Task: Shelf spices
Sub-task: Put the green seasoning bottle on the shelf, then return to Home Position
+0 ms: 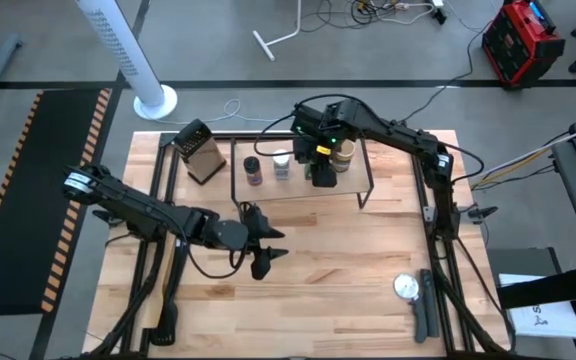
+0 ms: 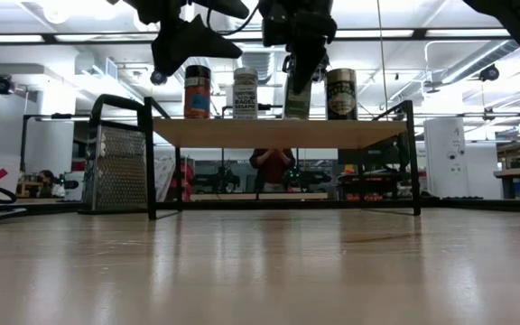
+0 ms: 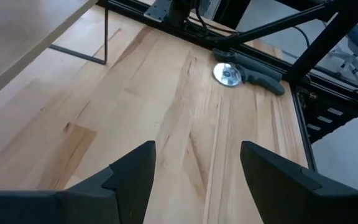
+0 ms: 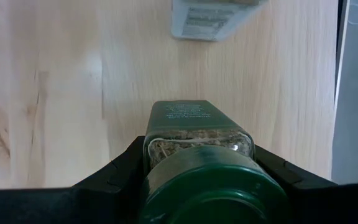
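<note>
Green-lidded jar (image 4: pixel 207 180) gripped: right end effector (image 4: pixel 197 165), shelf (image 2: pixel 278 133).

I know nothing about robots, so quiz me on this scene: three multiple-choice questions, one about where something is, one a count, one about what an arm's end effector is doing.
1. Where does the metal grater stand?
A. on the shelf's top board
B. on the table beside the shelf's end
C. by the silver disc

2. How many spice jars are up at the shelf top in the low view?
A. two
B. three
C. four

3. What is the right end effector doing?
A. gripping the green-lidded jar
B. hanging open and empty
C. holding the grater

Answers: 1 B, the high and low views show it on the table next to the shelf legs. 2 C, four jars line the board. 3 A, the right wrist view shows both fingers against that jar.
</note>
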### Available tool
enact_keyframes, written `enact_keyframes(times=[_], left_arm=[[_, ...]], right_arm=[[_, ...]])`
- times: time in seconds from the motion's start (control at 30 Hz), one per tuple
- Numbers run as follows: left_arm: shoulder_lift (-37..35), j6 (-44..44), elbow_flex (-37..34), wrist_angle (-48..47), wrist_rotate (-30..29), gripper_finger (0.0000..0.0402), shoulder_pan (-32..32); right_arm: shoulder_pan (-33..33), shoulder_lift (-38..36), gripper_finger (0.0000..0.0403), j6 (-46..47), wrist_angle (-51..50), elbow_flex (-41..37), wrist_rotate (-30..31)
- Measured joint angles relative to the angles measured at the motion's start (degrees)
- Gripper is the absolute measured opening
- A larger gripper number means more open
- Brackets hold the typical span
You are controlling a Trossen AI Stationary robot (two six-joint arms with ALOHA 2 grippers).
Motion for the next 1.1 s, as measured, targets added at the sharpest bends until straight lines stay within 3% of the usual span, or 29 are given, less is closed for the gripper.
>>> enact_keyframes(times=[0.43, 1.1], left_arm=[[0.00, -0.65, -0.57, 0.03, -0.01, 0.0224, -0.14], [0.00, -0.65, -0.57, 0.01, -0.01, 0.0224, -0.14]], right_arm=[[0.00, 0.80, 0.0187, -0.88, 0.86, -0.03, 0.44], [0.02, 0.67, 0.0242, -1.25, 1.31, -0.01, 1.84]])
